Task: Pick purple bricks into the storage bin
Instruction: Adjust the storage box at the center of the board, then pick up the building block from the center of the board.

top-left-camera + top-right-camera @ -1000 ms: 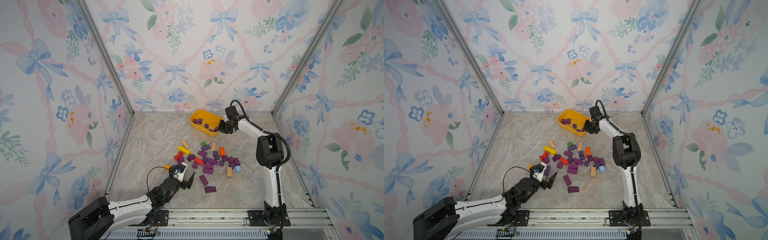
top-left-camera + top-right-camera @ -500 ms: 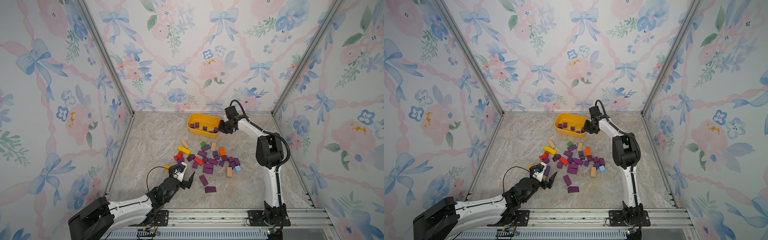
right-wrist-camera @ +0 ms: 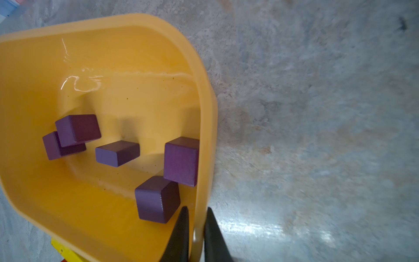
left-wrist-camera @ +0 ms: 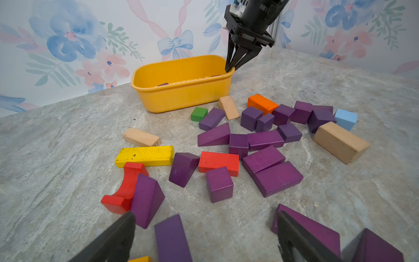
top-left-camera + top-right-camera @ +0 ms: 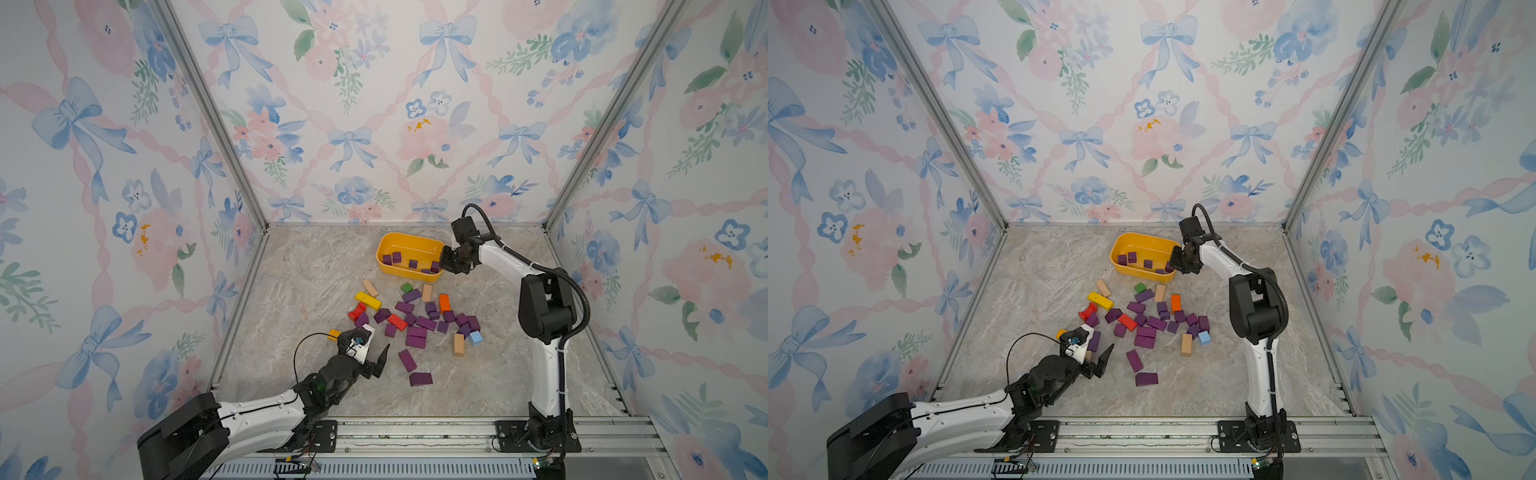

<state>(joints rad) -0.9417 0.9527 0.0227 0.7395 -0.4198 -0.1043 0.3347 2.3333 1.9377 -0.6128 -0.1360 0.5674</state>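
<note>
Painted wood blocks, glossy plastic tub, stone-look top.
purple bricks (image 4: 219,183): matt painted wood, faint grain showing. storage bin (image 3: 113,56): smooth yellow plastic, glossy with bright highlights and a few dark specks. tan blocks (image 4: 340,141): bare unpainted wood. tabletop (image 4: 56,147): grey marbled surface with a slight sheen. walls (image 5: 374,104): matt floral print. front rail (image 5: 415,432): ribbed bare metal.

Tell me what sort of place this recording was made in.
Probably a purpose-built robot data-collection booth, not a home: wallpaper panels in metal posts, a left arm and right arm bolted to a rail, and blocks beside a bin on a stone-look tabletop.
</note>
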